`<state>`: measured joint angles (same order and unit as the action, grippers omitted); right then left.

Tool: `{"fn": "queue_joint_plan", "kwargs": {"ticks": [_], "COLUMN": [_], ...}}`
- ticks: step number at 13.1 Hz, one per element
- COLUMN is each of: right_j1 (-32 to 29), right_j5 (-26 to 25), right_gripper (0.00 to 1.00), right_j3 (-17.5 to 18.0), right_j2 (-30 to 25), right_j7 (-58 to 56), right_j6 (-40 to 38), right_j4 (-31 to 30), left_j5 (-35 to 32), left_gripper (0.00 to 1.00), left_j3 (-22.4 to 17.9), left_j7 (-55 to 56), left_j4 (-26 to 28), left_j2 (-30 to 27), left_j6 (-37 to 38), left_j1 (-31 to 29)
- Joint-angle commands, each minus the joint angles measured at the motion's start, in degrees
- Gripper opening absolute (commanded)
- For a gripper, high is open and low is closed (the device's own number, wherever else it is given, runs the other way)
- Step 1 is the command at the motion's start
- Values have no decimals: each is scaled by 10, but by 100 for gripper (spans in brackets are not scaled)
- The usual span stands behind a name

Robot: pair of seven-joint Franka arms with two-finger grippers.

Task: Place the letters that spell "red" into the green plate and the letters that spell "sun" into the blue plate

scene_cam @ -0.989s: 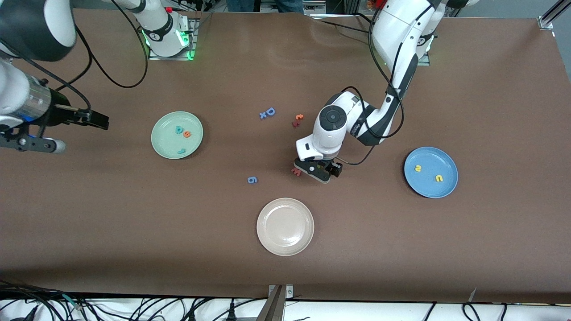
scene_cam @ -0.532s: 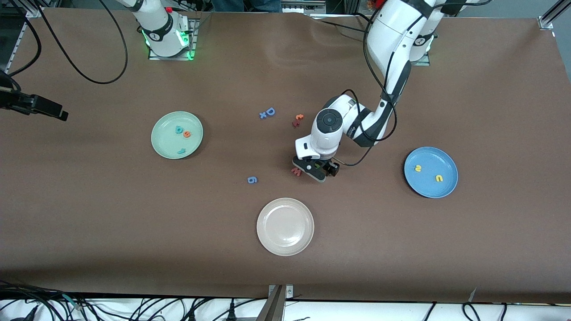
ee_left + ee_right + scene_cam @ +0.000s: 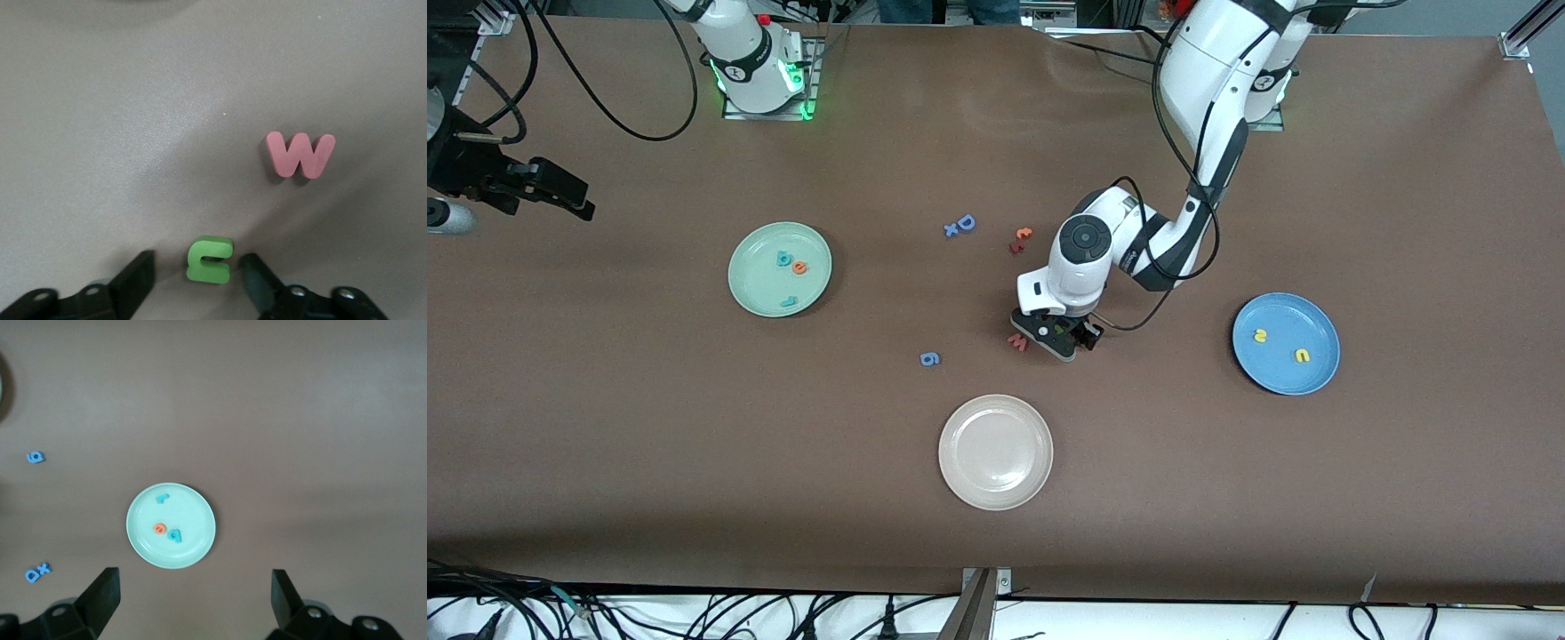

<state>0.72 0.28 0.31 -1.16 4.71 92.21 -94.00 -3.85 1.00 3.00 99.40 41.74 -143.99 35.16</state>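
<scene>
The green "n" (image 3: 210, 259) lies flat on the table between the fingers of my left gripper (image 3: 197, 265), which is down at the table (image 3: 1060, 333). The jaws stand open, with a small gap on each side of the letter. The blue plate (image 3: 1280, 373) holds a yellow "s" (image 3: 1261, 336) and a yellow "u" (image 3: 1303, 356). In the green plate (image 3: 760, 284) lie a teal "d" (image 3: 784, 259), an orange "e" (image 3: 800, 266) and a teal "r" (image 3: 789, 302). My right gripper (image 3: 560, 191) hangs open and empty in the air at the right arm's end of the table.
A pink "w" (image 3: 300, 154) lies close beside the "n". A beige plate (image 3: 995, 418) sits nearer to the front camera. A blue "g" (image 3: 929, 358), a blue "D" with an "x" (image 3: 960, 224) and a red-orange pair (image 3: 1021, 238) lie loose mid-table.
The left gripper's fingers have drawn in toward the "n". The right arm has swung about at its end of the table, away from the green plate.
</scene>
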Motion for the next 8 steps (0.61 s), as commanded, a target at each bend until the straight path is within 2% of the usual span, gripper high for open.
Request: {"fn": "queue_joint_plan", "kwargs": {"ticks": [1,2,3,6,8], "right_j1": [-20,-21,-21,-20,-20], "right_j5": [-5,-8,-7,3,6], "right_gripper": [100,100,100,100,100], "right_j3": [14,14,13,-14,-18], "right_j2": [-12,-9,-7,4,4], "right_j7": [2,-1,-2,-4,-4], "right_j6": [17,17,17,17,17], "right_j4": [-14,-11,-10,-2,-2], "left_j5": [-12,-12,-12,-11,1], "left_gripper": [49,40,37,34,33], "left_j3": [-1,-1,-1,-1,-1], "left_j7": [-6,-7,-6,-6,-7], "left_j4": [17,15,14,12,12], "left_j2": [-3,-3,-3,-3,-3], "left_j6": [-3,-3,-3,-3,-3], "left_j1": [1,1,0,-1,-1]}}
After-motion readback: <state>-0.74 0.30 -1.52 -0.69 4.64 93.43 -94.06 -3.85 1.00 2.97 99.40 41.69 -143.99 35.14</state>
